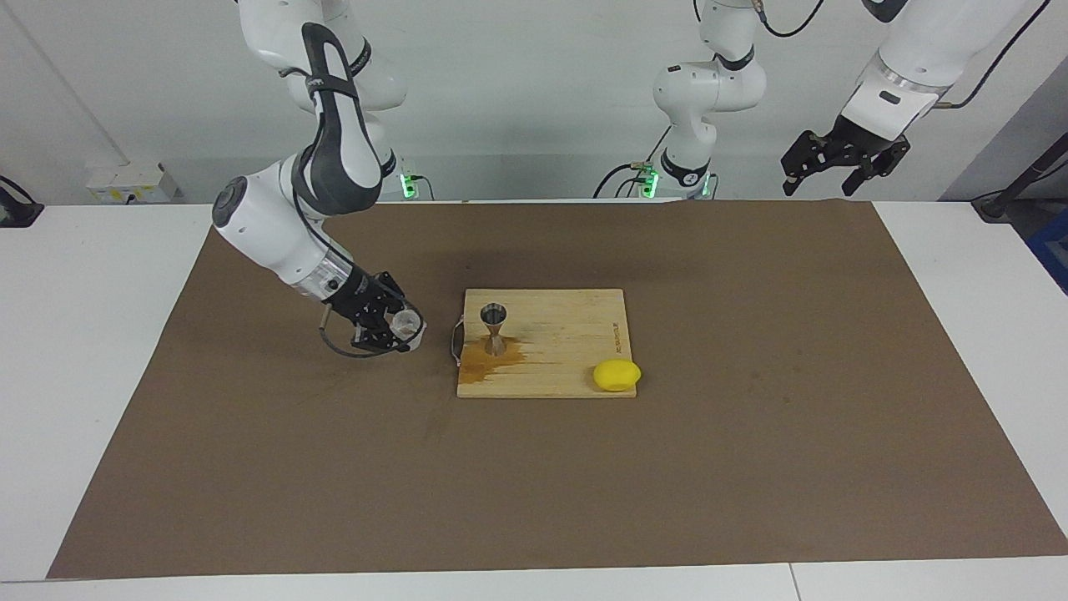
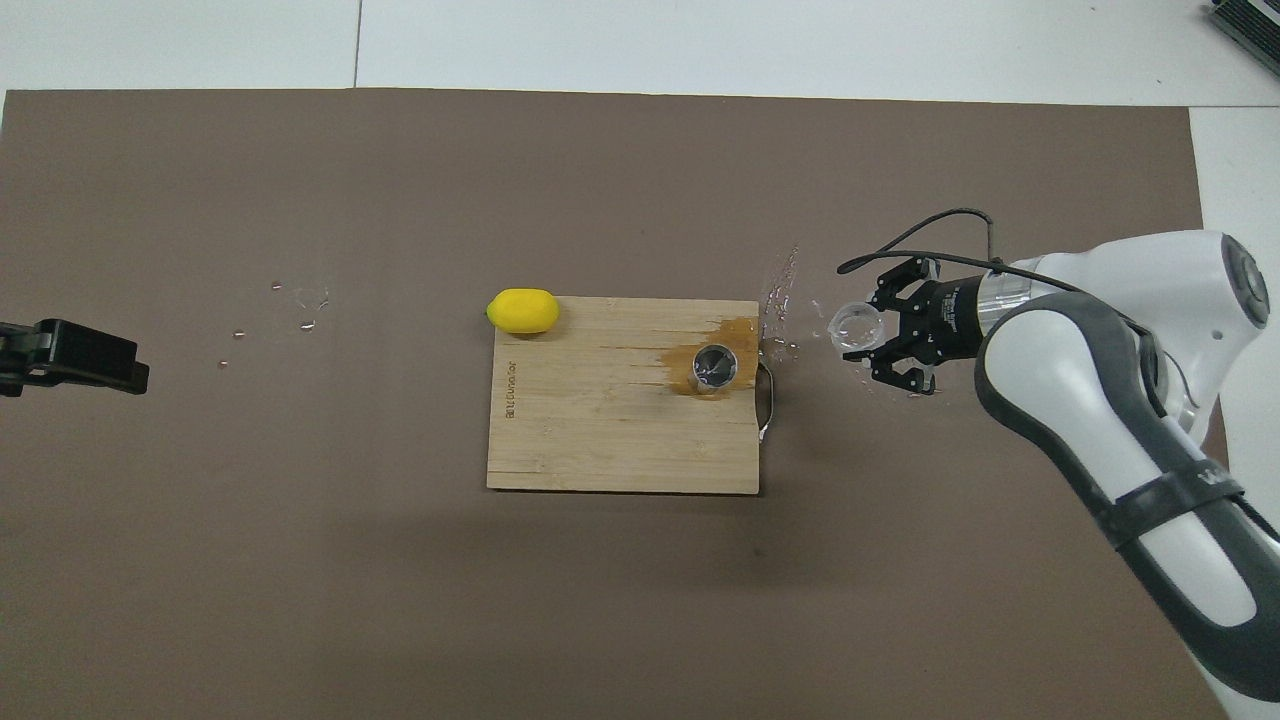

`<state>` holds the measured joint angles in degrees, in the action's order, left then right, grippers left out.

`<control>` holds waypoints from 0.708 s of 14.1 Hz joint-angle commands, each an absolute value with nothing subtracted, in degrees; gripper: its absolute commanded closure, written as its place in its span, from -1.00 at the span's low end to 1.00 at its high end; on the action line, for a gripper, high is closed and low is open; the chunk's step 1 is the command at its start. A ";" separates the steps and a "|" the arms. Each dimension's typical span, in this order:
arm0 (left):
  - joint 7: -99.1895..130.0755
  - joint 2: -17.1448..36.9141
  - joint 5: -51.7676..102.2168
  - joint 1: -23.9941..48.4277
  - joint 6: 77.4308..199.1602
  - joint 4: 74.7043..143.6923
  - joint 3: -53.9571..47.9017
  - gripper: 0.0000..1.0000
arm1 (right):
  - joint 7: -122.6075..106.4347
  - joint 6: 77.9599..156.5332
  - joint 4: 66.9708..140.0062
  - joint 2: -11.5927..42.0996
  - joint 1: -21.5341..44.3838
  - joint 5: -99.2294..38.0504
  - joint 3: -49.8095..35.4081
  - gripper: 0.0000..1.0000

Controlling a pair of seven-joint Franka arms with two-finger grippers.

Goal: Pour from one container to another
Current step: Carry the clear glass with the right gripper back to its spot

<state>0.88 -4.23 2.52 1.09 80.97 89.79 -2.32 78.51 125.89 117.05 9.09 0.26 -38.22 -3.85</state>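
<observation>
Right gripper (image 1: 406,327), jaws clamped on tilted clear cup (image 1: 408,323), left of centre; jigger (image 1: 494,329) upright on wet board (image 1: 576,367). Residual drips may wet the tabletop. Left gripper (image 1: 843,163), upper right, waits agape, empty.

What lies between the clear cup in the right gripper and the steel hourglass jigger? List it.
Overhead view: between the clear cup in the right gripper and the steel jigger lie water droplets on the brown mat, then the bamboo board's metal handle.

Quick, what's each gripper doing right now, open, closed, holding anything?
Left gripper: open, empty, waiting raised at the left arm's end of the table.
Right gripper: shut on the clear cup, over the brown mat beside the cutting board.
</observation>
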 commanded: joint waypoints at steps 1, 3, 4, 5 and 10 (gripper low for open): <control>1.49 -5.71 1.49 0.53 80.51 91.14 -2.90 -1.00 | 70.33 123.32 117.95 10.19 -5.34 -43.23 -4.75 1.00; 1.49 -5.71 1.49 0.53 80.51 91.14 -2.90 -1.00 | 67.60 122.18 117.60 11.33 -7.81 -43.77 -4.75 1.00; 1.41 -5.71 1.49 0.53 80.51 91.14 -2.90 -1.00 | 67.07 121.91 117.60 12.03 -9.04 -44.47 -4.75 1.00; 1.49 -5.71 1.49 0.53 80.51 91.14 -2.90 -1.00 | 65.49 121.73 117.60 12.48 -10.01 -44.91 -4.75 1.00; 1.49 -5.71 1.49 0.53 80.51 91.14 -2.90 -1.00 | 53.46 119.10 117.34 18.27 -16.42 -46.67 -4.75 1.00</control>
